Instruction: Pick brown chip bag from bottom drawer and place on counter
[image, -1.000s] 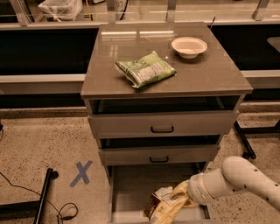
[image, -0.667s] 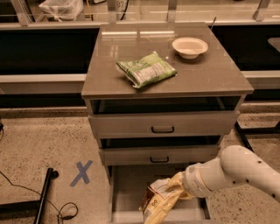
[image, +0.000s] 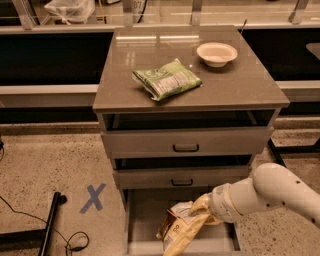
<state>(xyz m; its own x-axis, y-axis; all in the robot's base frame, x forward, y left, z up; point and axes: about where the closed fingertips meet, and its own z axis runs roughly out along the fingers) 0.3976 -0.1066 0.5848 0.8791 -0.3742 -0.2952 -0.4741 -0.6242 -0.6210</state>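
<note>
One relation decides the coming move: the brown chip bag (image: 175, 227) lies toward the lower left of the frame from the jaws, and its long axis goes from upper right to lower left. The jaws are at the bottom centre of the frame, at the end of the white arm (image: 270, 190) that comes in from the lower right. They look clamped on the bag's upper right end, which mostly hides them. The bag is over the open bottom drawer (image: 142, 215); whether its low end touches the drawer floor, I cannot tell. The worktop (image: 240, 85) is well above in the frame, past two drawer fronts that stick out. I judge the bag must first come forward, then rise, and land apart from the green bag (image: 167, 80) and the bowl (image: 216, 52)
</note>
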